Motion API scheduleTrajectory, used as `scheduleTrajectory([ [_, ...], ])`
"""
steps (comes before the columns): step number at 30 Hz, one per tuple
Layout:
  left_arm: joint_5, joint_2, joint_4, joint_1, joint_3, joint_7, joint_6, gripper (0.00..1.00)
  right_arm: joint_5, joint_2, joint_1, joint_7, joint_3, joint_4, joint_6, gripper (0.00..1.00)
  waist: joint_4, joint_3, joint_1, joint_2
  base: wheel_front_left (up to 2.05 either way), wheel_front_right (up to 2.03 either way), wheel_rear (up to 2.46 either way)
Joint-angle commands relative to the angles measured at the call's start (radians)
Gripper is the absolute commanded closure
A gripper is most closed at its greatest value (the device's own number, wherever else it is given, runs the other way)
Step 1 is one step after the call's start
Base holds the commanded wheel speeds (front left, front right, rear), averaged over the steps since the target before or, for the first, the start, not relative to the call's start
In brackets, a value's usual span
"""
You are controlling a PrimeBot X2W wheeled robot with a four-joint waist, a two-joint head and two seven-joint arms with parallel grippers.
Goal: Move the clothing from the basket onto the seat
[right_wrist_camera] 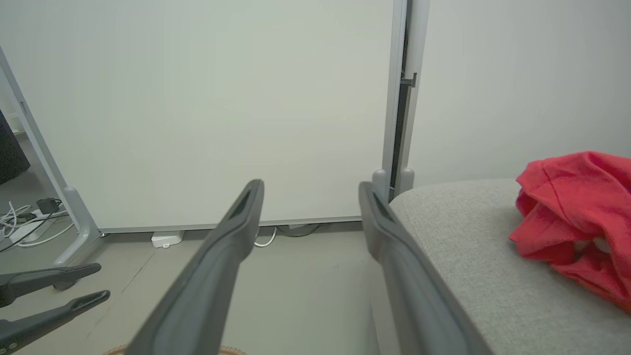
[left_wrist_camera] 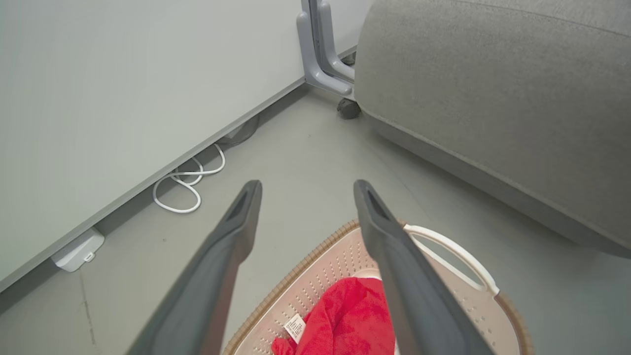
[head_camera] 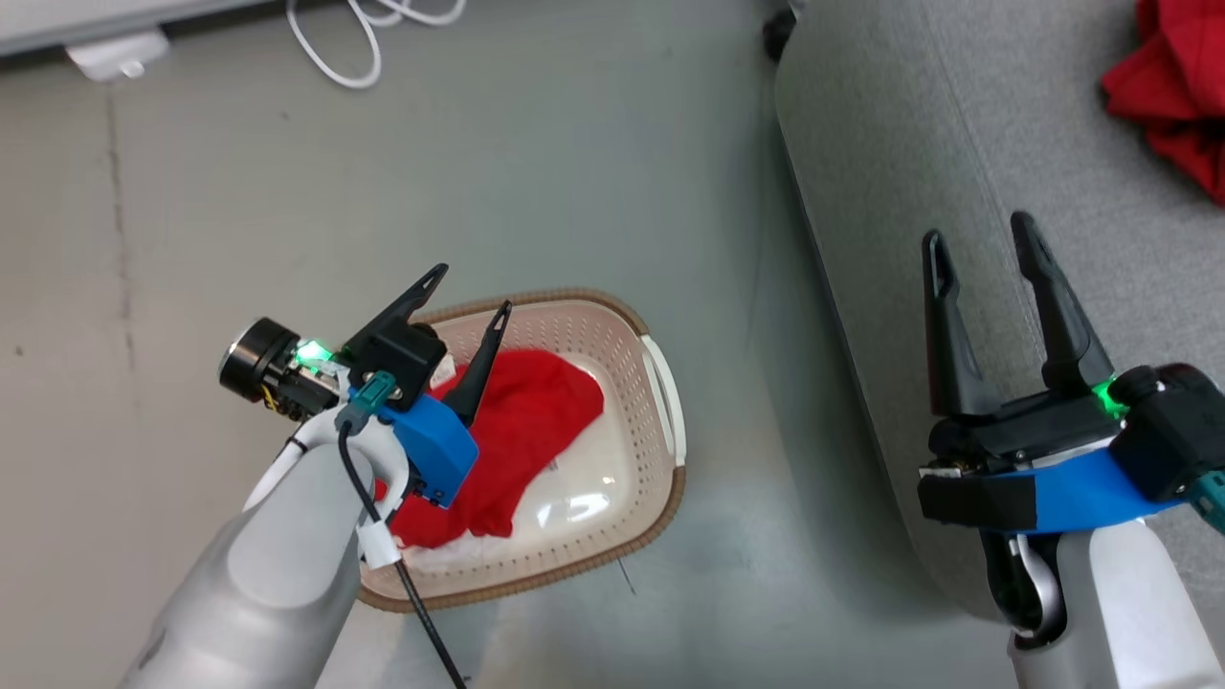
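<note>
Head view: left hand (head_camera: 473, 288) and right hand (head_camera: 978, 230) apart, empty; left sits over basket (head_camera: 574, 297) rim, so I'd dive onto red clothing (head_camera: 536, 411) mid-bunch, clear of rim.

Red garment (head_camera: 526, 421) in basket (head_camera: 593, 330); 2nd garment (head_camera: 1177, 86) on grey seat (head_camera: 909, 144).
</note>
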Motion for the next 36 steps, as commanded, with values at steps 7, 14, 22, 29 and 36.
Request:
scheduleTrajectory([
  [7, -0.034, 0.017, 0.183, -0.161, -0.194, 0.005, -0.001, 0.0, 0.008, 0.001, -0.084, -0.004, 0.013, -0.038, 0.0, 0.0, -0.071, 0.192, -0.0003, 0.0, 0.0, 0.0, 0.0],
  [14, -0.072, 0.012, 0.314, -0.274, -0.397, 0.072, -0.001, 0.0, 0.01, 0.002, -0.133, -0.004, 0.015, -0.07, 0.0, 0.0, -0.091, 0.309, -0.0003, 0.0, 0.0, 0.0, 0.0],
  [22, -0.151, 0.022, 0.402, -0.357, -0.604, 0.231, -0.001, 0.0, 0.017, 0.002, -0.168, -0.004, 0.014, -0.102, 0.0, 0.0, -0.109, 0.416, -0.0003, 0.0, 0.0, 0.0, 0.0],
  [29, -0.169, 0.043, 0.436, -0.408, -0.676, 0.342, -0.001, 0.0, 0.024, 0.001, -0.179, -0.004, 0.013, -0.124, 0.0, 0.0, -0.122, 0.479, -0.0003, 0.0, 0.0, 0.0, 0.0],
  [36, -0.137, 0.066, 0.461, -0.447, -0.695, 0.426, -0.001, 0.0, 0.029, 0.002, -0.186, -0.004, 0.012, -0.163, 0.0, 0.0, -0.139, 0.544, -0.0003, 0.0, 0.0, 0.0, 0.0],
])
